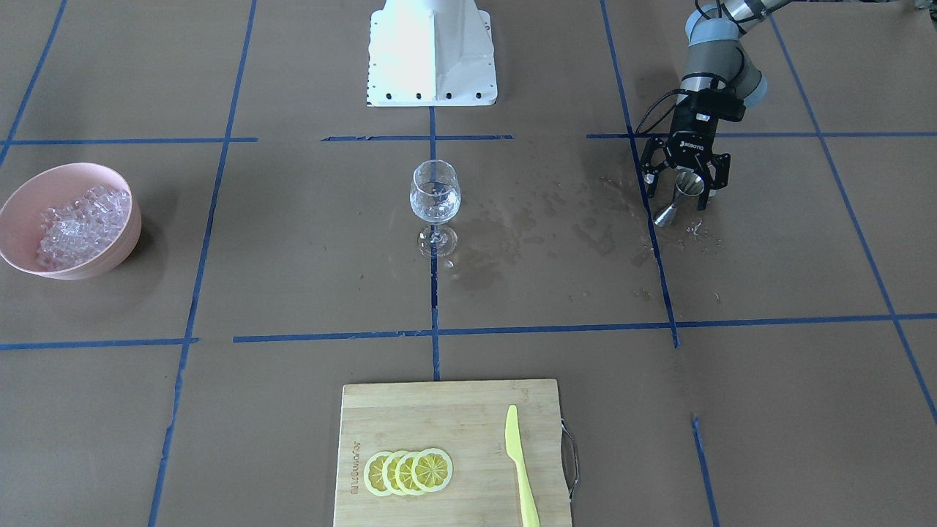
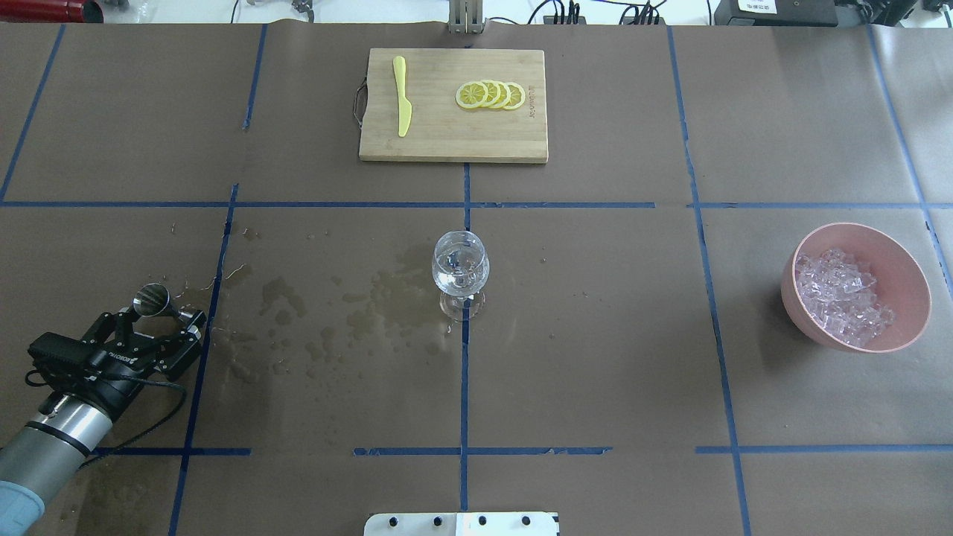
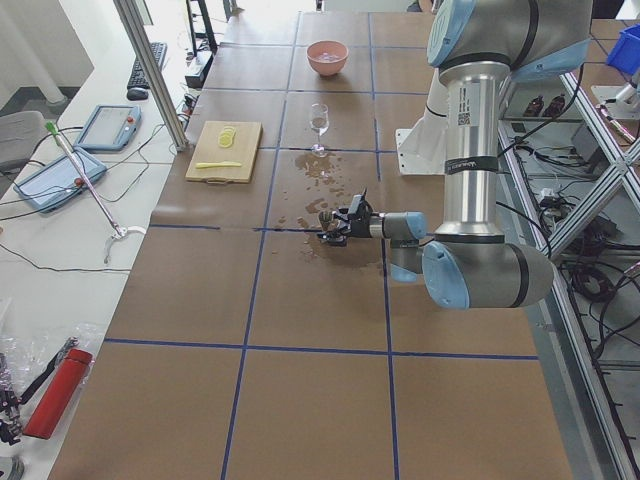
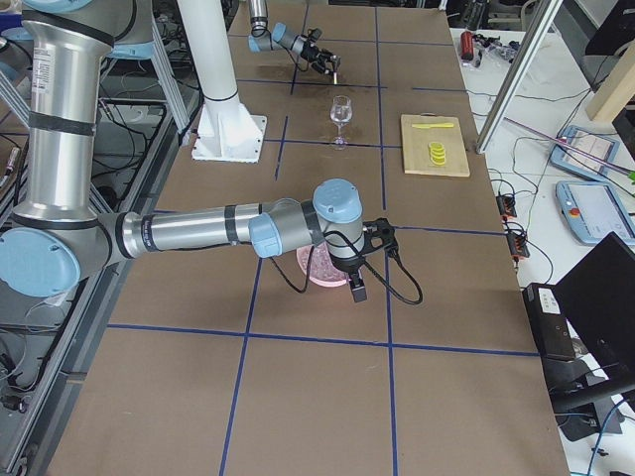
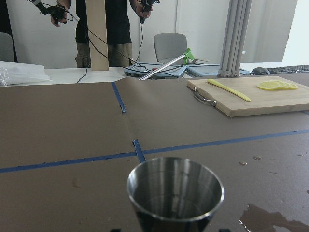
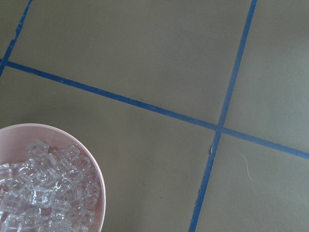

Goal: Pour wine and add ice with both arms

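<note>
My left gripper (image 2: 158, 313) is low over the table at the overhead view's left, its fingers spread on either side of a small steel jigger (image 2: 151, 299) without touching it. In the front view the gripper (image 1: 681, 192) and jigger (image 1: 679, 199) are at the right. The jigger's open cup (image 5: 175, 191) fills the bottom of the left wrist view. A stemmed glass (image 2: 461, 269) stands at the table's middle. A heap of ice (image 2: 837, 296) lies in a pink bowl (image 2: 856, 226). My right gripper (image 4: 358, 291) hangs above the bowl; it is open. The right wrist view shows the ice (image 6: 43, 193).
Wet stains (image 2: 335, 316) spread between the jigger and the glass. A wooden cutting board (image 2: 447, 138) with lemon slices (image 2: 491, 94) and a yellow knife (image 2: 402, 97) lies at the far edge. The white base block (image 1: 432, 51) is behind the glass.
</note>
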Controlling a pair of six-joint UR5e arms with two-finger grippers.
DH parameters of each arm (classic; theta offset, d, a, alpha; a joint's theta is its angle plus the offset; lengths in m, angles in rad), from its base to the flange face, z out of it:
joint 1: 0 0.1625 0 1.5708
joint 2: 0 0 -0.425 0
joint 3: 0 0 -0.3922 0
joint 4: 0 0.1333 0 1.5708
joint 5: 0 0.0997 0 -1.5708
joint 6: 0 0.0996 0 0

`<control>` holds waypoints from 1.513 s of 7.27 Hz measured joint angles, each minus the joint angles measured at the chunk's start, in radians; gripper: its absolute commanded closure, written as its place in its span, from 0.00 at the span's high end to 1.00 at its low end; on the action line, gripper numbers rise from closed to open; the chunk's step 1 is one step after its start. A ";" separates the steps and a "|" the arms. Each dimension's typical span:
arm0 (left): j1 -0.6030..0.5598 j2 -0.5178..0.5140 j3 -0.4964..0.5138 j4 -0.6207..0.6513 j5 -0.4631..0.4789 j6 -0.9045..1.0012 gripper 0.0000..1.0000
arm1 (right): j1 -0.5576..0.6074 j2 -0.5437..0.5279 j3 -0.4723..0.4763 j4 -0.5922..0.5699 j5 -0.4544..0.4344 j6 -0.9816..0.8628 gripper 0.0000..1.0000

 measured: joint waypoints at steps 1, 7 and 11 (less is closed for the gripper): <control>0.000 0.000 -0.002 -0.010 0.014 0.002 1.00 | 0.000 0.000 0.000 0.000 0.000 0.000 1.00; -0.007 0.011 -0.077 -0.100 0.074 0.029 1.00 | 0.000 -0.001 -0.001 0.000 0.000 0.000 1.00; -0.027 0.015 -0.134 -0.274 0.048 0.312 1.00 | 0.000 -0.001 -0.001 0.000 0.000 0.000 1.00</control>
